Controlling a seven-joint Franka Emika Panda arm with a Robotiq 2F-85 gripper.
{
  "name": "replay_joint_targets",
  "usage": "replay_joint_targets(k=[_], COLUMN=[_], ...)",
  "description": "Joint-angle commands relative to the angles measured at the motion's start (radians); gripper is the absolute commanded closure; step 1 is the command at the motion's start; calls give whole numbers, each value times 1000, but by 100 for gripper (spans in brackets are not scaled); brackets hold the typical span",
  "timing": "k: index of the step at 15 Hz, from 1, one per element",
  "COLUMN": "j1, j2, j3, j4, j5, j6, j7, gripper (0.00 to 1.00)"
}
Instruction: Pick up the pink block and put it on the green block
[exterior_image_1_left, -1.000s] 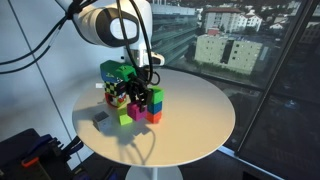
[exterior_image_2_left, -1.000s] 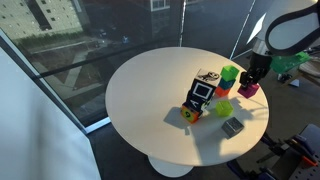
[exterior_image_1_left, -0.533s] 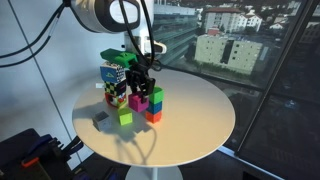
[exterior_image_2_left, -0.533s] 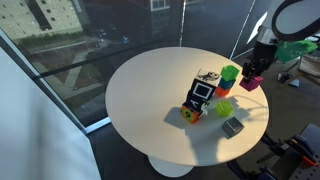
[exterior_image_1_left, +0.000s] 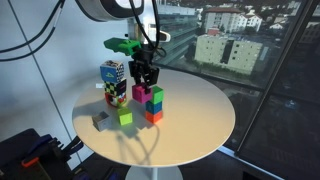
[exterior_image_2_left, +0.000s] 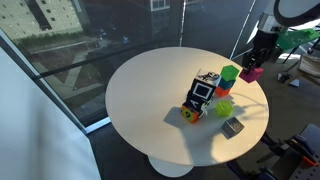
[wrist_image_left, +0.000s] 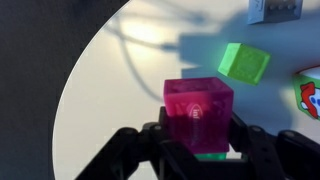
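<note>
My gripper (exterior_image_1_left: 142, 80) is shut on the pink block (exterior_image_1_left: 140, 94) and holds it off the white round table (exterior_image_1_left: 195, 120). The green block (exterior_image_1_left: 156, 97) sits on a teal cube (exterior_image_1_left: 153, 114), right beside the pink block at about the same height. In the other exterior view the gripper (exterior_image_2_left: 254, 62) holds the pink block (exterior_image_2_left: 251, 74) just to the right of the green block (exterior_image_2_left: 230, 73). In the wrist view the pink block (wrist_image_left: 198, 105) fills the jaws (wrist_image_left: 198, 128). A sliver of pure green (wrist_image_left: 208, 156) shows just beneath it.
A lime cube (exterior_image_1_left: 125, 117) lies on the table in front of the stack; it also shows in the wrist view (wrist_image_left: 244, 62). A tall patterned cube stack (exterior_image_1_left: 113, 82) stands beside it. A grey block (exterior_image_2_left: 232, 126) lies near the table edge.
The gripper has risen with the pink block, lifting it up to the height of the green block.
</note>
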Motion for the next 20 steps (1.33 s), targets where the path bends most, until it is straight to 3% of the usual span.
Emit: replay_joint_targets(k=[1,10,11,12,20], j1=[2,3,1,1,1], j2=[0,43,21,24,27], j3=[7,13,12,12,12], j4=[51,144,98,101,97], j5=[11,29,13,13,13], j6=[-54,-106,-69,-69,-69], j7=[40,109,82,83,83], gripper=[70,70,70,45,45])
